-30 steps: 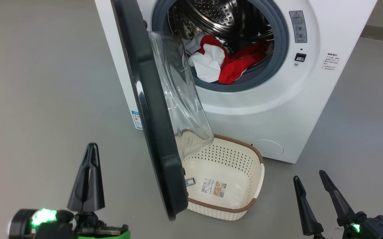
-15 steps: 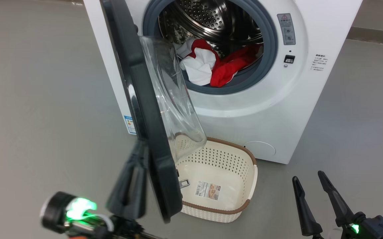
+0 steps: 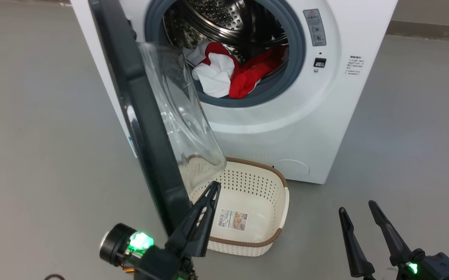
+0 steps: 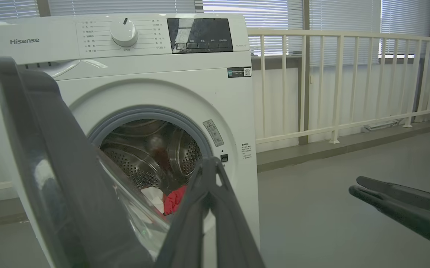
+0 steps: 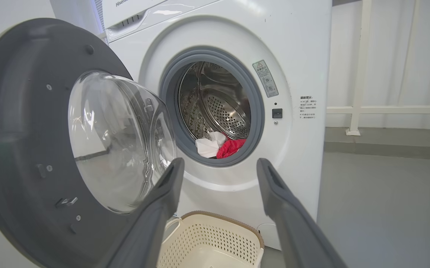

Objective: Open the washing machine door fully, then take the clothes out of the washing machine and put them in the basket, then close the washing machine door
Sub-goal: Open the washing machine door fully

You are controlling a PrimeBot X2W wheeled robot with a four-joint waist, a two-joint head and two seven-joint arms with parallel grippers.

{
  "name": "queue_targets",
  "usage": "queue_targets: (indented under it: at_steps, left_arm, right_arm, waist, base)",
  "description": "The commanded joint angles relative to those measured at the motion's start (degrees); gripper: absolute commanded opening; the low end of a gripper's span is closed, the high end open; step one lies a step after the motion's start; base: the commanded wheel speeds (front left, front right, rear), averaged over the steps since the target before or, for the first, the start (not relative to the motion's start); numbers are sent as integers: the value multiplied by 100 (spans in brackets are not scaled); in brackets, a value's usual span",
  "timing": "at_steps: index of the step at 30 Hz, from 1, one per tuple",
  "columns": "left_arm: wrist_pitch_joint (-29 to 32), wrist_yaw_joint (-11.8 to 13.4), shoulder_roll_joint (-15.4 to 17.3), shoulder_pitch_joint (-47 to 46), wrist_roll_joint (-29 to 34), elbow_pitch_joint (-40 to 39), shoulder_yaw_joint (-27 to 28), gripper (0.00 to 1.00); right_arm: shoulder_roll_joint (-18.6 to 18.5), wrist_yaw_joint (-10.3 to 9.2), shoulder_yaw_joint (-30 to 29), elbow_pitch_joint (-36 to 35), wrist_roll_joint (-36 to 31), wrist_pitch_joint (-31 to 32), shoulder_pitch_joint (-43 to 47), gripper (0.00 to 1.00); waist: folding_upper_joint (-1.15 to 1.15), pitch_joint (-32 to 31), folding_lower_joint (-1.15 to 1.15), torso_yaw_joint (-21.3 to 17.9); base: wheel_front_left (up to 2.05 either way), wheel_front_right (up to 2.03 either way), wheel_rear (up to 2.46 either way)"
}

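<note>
Left tool [image 3: 214,187] beside door [image 3: 135,97] of Hisense washing machine [image 4: 185,78]

Cream railing [image 4: 334,85] of vertical bars is seen across the background. Behind the railing, windows are covered by closed slatted blinds [image 4: 341,18]. Under the railing, a low grey plinth [image 4: 349,149] is run along its foot. A pale flat item [image 4: 382,125] is laid on that plinth by the railing's posts; type not resolved. In front of the railing, plain grey floor [image 3: 34,136] is spread.
</note>
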Motion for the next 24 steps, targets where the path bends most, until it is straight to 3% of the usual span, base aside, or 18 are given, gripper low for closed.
queue_targets:
  at_steps: [1,11,24]
  left_arm:
    - [34,64,5,-259,-39,-61,162,0]
    - [538,213,4,-314,-327,659,104,0]
    - [476,420,30,-325,-499,981,301,0]
  right_arm:
    - [-34,9,145,-148,49,-67,-159,100]
    - [-33,9,127,-193,87,-68,-216,100]
    - [-33,9,149,-193,102,-68,-238,100]
  waist:
    - [0,41,0,-55]
    - [0,175,0,-171]
    - [0,196,0,-130]
  base:
    - [0,0,0]
    - [0,0,0]
    - [0,0,0]
